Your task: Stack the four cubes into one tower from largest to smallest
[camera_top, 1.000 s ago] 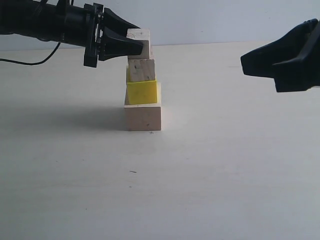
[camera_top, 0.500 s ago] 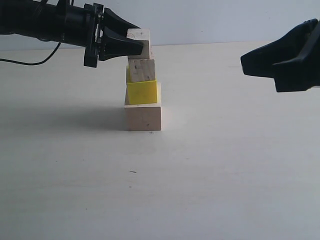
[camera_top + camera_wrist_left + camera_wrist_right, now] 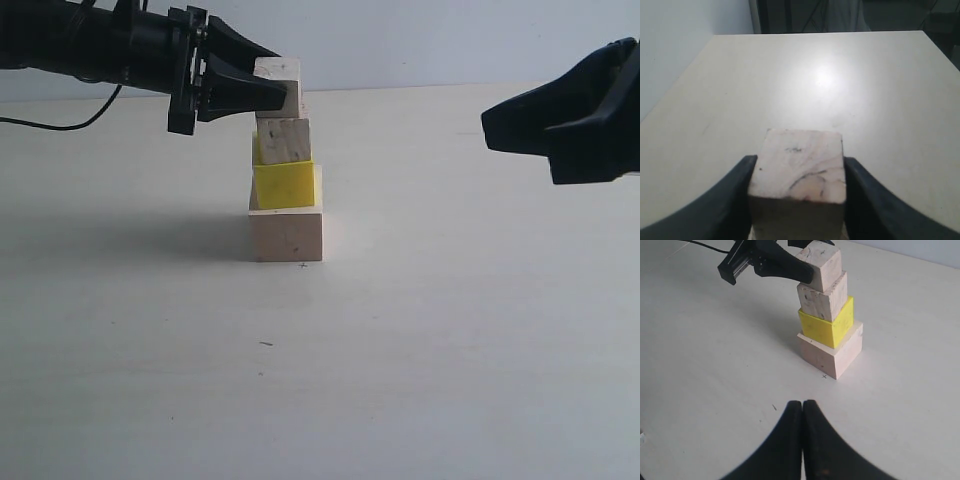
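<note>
Four-cube tower (image 3: 286, 190) is standing as the left claw (image 3: 278, 93) is clamping its seemingly light, rigid top cube (image 3: 288, 72) by opposite flat sides, right claw (image 3: 803, 405) pinched together.

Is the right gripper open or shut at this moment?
Shut. In the right wrist view the right gripper has its two fingers pressed together, with nothing between them.

cubes in all: four, stacked as one tower (image 3: 285, 165)
pale wood cubes: three, namely the large cube (image 3: 287, 235), the medium cube (image 3: 284, 140) and the top cube (image 3: 278, 70)
yellow cube (image 3: 285, 186): one
tools: two, the left tool (image 3: 282, 88) and the right tool (image 3: 487, 125)
cubes gripped by a tool: one, the top cube
worktop (image 3: 450, 340): one
dark cable (image 3: 60, 126): one
levels in the tower: four
</note>
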You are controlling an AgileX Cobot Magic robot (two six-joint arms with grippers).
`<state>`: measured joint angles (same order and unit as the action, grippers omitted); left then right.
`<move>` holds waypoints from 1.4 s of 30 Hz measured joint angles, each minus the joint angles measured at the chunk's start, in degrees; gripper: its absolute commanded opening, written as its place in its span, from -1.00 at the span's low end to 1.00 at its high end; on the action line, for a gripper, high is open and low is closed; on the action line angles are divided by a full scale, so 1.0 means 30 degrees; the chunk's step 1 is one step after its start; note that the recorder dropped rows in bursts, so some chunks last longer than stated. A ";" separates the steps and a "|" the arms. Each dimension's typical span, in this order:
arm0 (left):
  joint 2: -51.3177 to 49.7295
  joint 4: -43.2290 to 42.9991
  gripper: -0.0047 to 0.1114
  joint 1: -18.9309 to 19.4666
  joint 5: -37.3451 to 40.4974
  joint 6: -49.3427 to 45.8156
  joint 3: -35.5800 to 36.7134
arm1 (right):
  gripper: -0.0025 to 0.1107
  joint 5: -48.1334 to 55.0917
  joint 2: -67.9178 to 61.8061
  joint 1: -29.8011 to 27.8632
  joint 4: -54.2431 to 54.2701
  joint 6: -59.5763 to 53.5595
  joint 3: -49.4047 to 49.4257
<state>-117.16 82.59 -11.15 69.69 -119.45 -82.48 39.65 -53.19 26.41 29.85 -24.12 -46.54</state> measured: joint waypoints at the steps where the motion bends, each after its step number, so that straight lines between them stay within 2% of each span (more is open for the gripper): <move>1: 0.0000 0.0000 -0.39 0.0000 0.0000 0.0000 0.0000 | -0.96 0.0000 0.0000 0.0000 0.0000 0.0000 0.0000; 5: 0.0000 0.0000 0.15 0.0000 0.0000 0.0000 0.0000 | -0.96 0.0000 0.0000 0.0000 0.0000 0.0000 0.0000; 8: 0.0000 0.0047 0.34 0.0000 0.0000 0.0000 0.0000 | -0.96 0.0000 0.0000 0.0000 0.0000 0.0000 0.0000; 19: 0.0000 0.0564 0.36 0.0000 0.0000 0.0731 0.0000 | -0.96 0.0000 0.0000 0.0000 0.0000 0.0000 0.0000; 21: 0.0078 0.0564 0.29 0.0090 0.0000 0.1124 0.0000 | -0.96 0.0000 0.0000 0.0000 0.0000 0.0000 0.0000; 28: 0.1781 -0.0304 -0.17 0.1175 0.0000 0.2481 0.0000 | -0.96 0.0000 0.0000 0.0000 0.0000 0.0000 0.0000; 32: 0.3000 -0.1275 -0.62 0.1553 0.0031 0.3749 0.0000 | -0.96 0.0000 0.0000 0.0000 0.0000 0.0000 0.0000; 34: 0.3557 -0.1828 -0.93 0.1548 0.0031 0.4231 0.0000 | -0.96 0.0000 0.0000 0.0000 0.0000 0.0000 0.0000; 38: 0.4412 -0.3062 -0.92 0.1548 0.0065 0.5681 0.0000 | -0.96 -0.0038 0.0000 0.0000 0.0000 0.0000 0.0000; 42: 0.4905 -0.3794 -0.92 0.1593 0.0065 0.8577 0.0000 | -0.96 -0.0038 -0.0043 0.0000 0.0000 0.0000 0.0000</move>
<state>-102.45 71.21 -6.37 69.88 -93.72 -82.48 39.54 -53.32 26.41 29.85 -24.12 -46.54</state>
